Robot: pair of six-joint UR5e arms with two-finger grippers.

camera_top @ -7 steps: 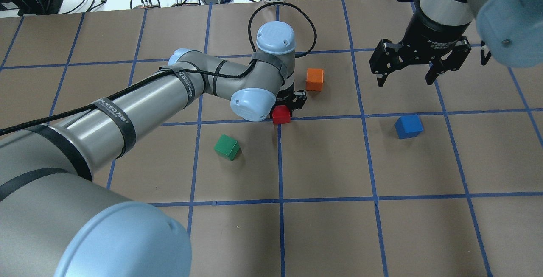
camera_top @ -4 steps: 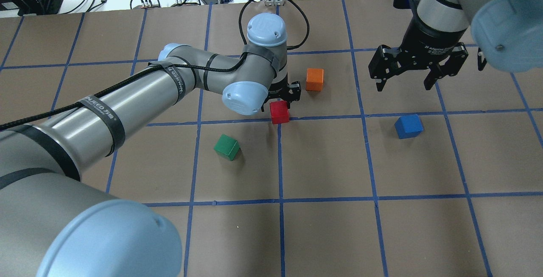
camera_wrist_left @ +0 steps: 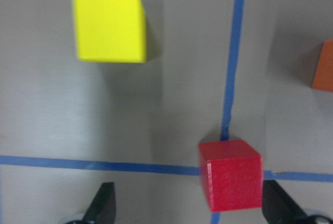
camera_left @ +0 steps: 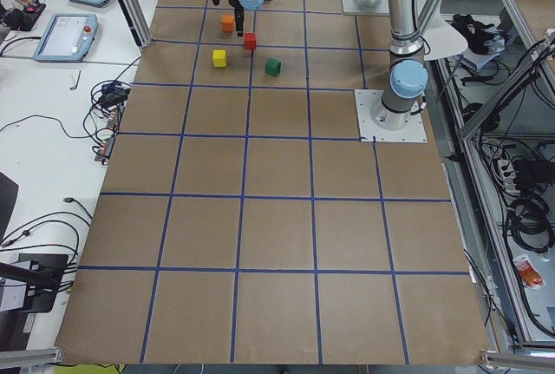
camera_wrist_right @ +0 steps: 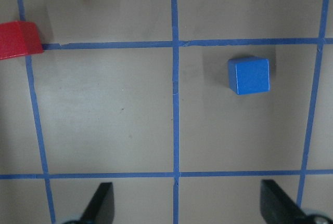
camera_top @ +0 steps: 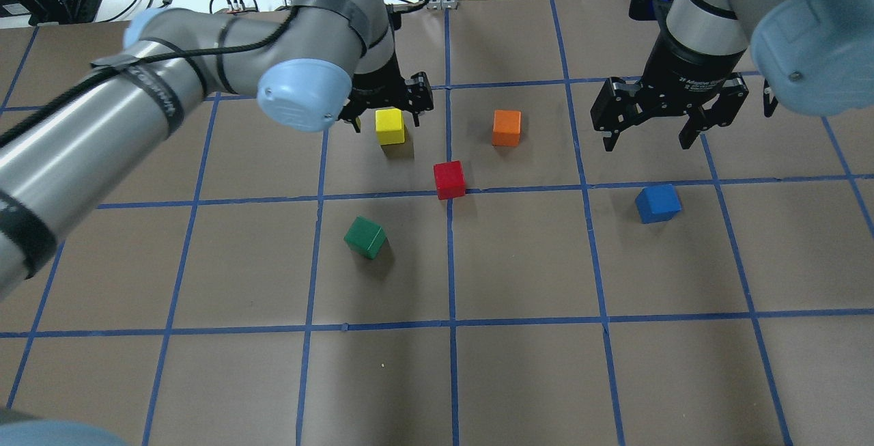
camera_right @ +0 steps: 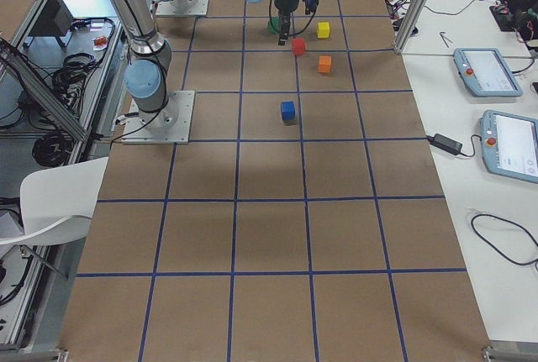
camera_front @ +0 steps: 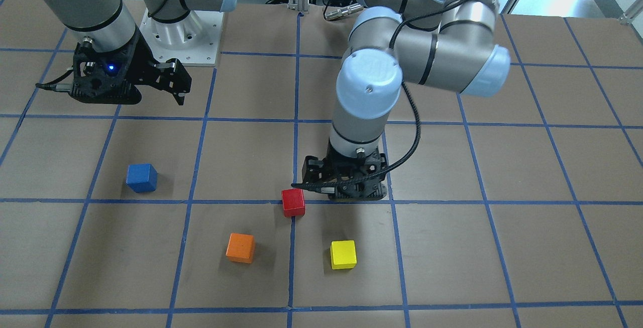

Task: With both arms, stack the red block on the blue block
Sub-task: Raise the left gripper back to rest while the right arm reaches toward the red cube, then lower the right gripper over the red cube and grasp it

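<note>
The red block (camera_top: 449, 179) lies free on the brown table at a blue tape crossing; it also shows in the front view (camera_front: 293, 202) and the left wrist view (camera_wrist_left: 231, 174). My left gripper (camera_top: 386, 106) hangs open and empty above the table, over the yellow and red cubes; in its wrist view the red block lies below, nearer one fingertip (camera_wrist_left: 278, 208). The blue block (camera_top: 657, 203) sits alone to the right, also in the right wrist view (camera_wrist_right: 249, 75). My right gripper (camera_top: 645, 135) hovers open and empty beyond the blue block.
A yellow cube (camera_top: 390, 126) lies under the left gripper. An orange cube (camera_top: 506, 127) lies beyond the red block. A green cube (camera_top: 366, 237) lies nearer to me and to the left. Blue tape lines grid the table (camera_top: 532, 261).
My left gripper has risen from around the red block and swung up and to the left, leaving the block on the table. The yellow cube has come into sight. The right gripper barely moved.
</note>
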